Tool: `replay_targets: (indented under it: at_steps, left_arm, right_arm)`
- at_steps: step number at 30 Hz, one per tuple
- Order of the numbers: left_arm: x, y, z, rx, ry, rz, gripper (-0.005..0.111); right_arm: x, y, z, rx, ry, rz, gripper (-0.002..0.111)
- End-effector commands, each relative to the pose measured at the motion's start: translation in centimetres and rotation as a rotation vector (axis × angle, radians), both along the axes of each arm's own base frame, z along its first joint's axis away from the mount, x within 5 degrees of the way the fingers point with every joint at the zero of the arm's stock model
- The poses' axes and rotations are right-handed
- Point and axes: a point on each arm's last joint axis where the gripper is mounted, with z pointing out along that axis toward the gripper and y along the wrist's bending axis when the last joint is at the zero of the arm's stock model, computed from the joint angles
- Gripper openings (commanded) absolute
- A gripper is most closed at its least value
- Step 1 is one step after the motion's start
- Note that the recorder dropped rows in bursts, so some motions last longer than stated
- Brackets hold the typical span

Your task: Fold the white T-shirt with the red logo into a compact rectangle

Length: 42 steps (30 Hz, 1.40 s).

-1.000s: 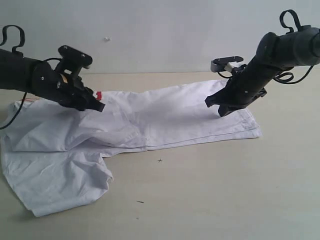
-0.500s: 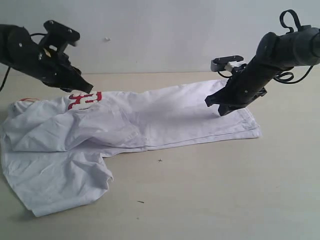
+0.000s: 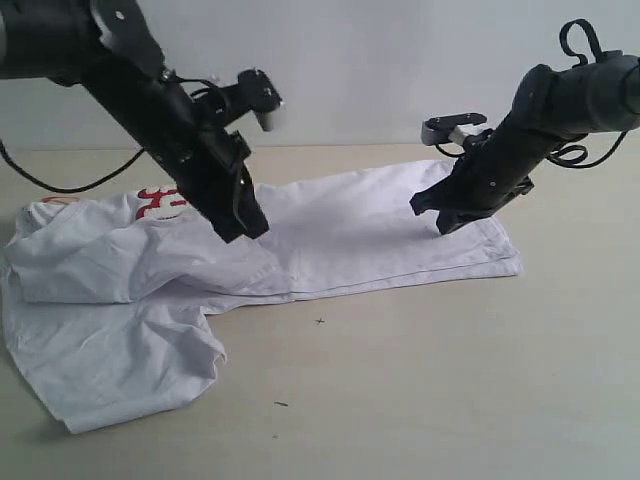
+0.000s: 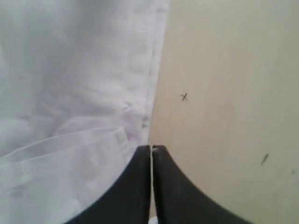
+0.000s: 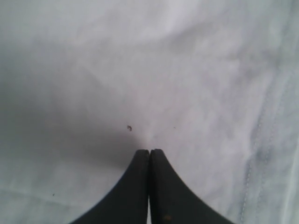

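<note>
the white t-shirt (image 3: 350,230) lies spread across the pale bench (image 3: 450,380), partly folded lengthwise, with one short sleeve flopped towards the near left edge. i see a scrap of its red logo (image 3: 160,203) by the left arm: red outlines round white fill, too little showing for me to read. the cloth looks like soft matte cotton, creased in shallow ridges, with a double-stitched hem (image 5: 261,140) along its edge.

my left claw (image 3: 250,228) is clenched, tips pressed together in the air above the shirt's long edge near the middle fold; from the wrist view (image 4: 151,148) i can't tell whether any cloth is caught. my right claw (image 3: 443,225) is clenched too, tips down at the fabric near the right end, nothing between them (image 5: 149,151). a small pencilled cross (image 3: 320,321) marks the bare bench just beside the hem.
</note>
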Motion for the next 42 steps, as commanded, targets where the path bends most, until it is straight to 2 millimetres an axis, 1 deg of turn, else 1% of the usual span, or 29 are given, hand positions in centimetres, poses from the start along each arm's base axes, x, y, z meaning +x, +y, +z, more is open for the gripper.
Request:
replay_targets:
  at_steps: [1, 2, 3, 4, 5, 6, 7, 8, 9, 10, 12, 14, 16, 18, 19, 22, 25, 27, 30, 31, 33, 37, 40, 42]
  left_arm:
    - [0.6, -2.1, -2.8, 0.180, -0.192, -0.129, 0.048]
    - [0.8, -3.3, -3.3, 0.201, -0.281, -0.146, 0.065]
    - [0.7, -3.9, -3.8, 0.231, -0.323, -0.186, 0.064]
    - [0.4, -4.5, -4.3, 0.275, -0.345, -0.234, 0.059]
    - [0.1, -4.9, -5.0, 0.336, -0.347, -0.244, 0.050]
    - [0.2, -4.8, -5.3, 0.361, -0.346, -0.210, 0.047]
    - [0.3, -4.7, -5.9, 0.392, -0.333, -0.129, 0.046]
    - [0.3, -4.6, -6.2, 0.404, -0.310, -0.091, 0.047]
    - [0.2, -4.5, -6.3, 0.408, -0.293, -0.066, 0.049]
    - [0.1, -4.4, -6.2, 0.401, -0.270, -0.005, 0.052]
    - [-0.1, -4.7, -5.2, 0.324, -0.243, 0.111, 0.057]
    - [-0.3, -5.3, -4.7, 0.213, -0.186, 0.236, 0.058]
    - [-0.2, -5.5, -5.4, 0.193, -0.148, 0.314, 0.058]
    - [-0.1, -5.3, -7.0, 0.236, -0.112, 0.348, 0.058]
    - [0.0, -5.1, -7.8, 0.272, -0.112, 0.352, 0.058]
    - [0.5, -4.6, -8.7, 0.329, -0.152, 0.392, 0.058]
    - [1.0, -4.3, -8.7, 0.336, -0.204, 0.447, 0.057]
    - [1.3, -4.3, -8.6, 0.329, -0.234, 0.472, 0.054]
    - [1.6, -4.4, -8.4, 0.299, -0.259, 0.502, 0.047]
    - [1.7, -4.5, -8.2, 0.273, -0.266, 0.522, 0.047]
    - [2.1, -4.7, -8.0, 0.222, -0.281, 0.570, 0.049]
    - [2.6, -5.3, -7.6, 0.123, -0.326, 0.597, 0.060]
    - [3.2, -5.3, -7.1, 0.085, -0.375, 0.652, 0.062]
    - [3.4, -5.0, -6.0, 0.109, -0.426, 0.652, 0.062]
  right_arm:
    - [-0.1, -0.2, 0.0, -0.001, 0.003, 0.001, 0.000]
    - [-0.1, -0.2, 0.0, -0.001, 0.003, 0.001, 0.000]
    - [-0.1, -0.2, 0.0, 0.000, 0.005, 0.001, 0.000]
    - [-0.1, -0.2, 0.0, 0.000, 0.005, 0.001, 0.000]
    - [-0.1, -0.2, 0.0, 0.000, 0.005, 0.001, 0.000]
    - [-0.1, -0.2, 0.0, 0.001, 0.003, 0.000, 0.000]
    - [0.0, -0.2, 0.0, 0.003, 0.001, -0.002, 0.000]
    - [0.0, -0.2, 0.0, 0.003, 0.001, -0.002, 0.000]
    - [0.0, -0.2, 0.0, 0.003, 0.001, -0.002, 0.000]
    - [0.0, -0.2, 0.0, 0.003, 0.001, -0.002, 0.000]
    - [0.0, -0.1, 0.1, 0.014, 0.003, -0.008, 0.000]
    - [-0.1, -0.1, 0.1, 0.022, 0.007, -0.012, 0.000]
    - [-0.1, 0.0, 0.1, 0.025, 0.011, -0.012, 0.000]
    - [-0.2, 0.0, 0.0, 0.028, 0.020, -0.010, 0.000]
    - [-0.2, 0.0, 0.0, 0.028, 0.022, -0.009, 0.000]
    - [-0.2, 0.1, 0.1, 0.041, 0.022, -0.017, 0.000]
    - [-0.1, 0.1, 0.1, 0.048, 0.018, -0.023, 0.000]
    - [-0.1, 0.1, 0.1, 0.048, 0.018, -0.023, 0.000]
    - [-0.1, 0.1, 0.1, 0.048, 0.018, -0.023, 0.000]
    - [-0.1, 0.1, 0.1, 0.048, 0.018, -0.023, 0.000]
    - [-0.1, 0.1, 0.1, 0.048, 0.018, -0.023, 0.000]
    - [-0.1, 0.1, 0.1, 0.048, 0.018, -0.023, 0.000]
    - [-0.1, 0.1, 0.1, 0.048, 0.018, -0.023, 0.000]
    - [-0.1, 0.1, 0.1, 0.048, 0.018, -0.023, 0.000]
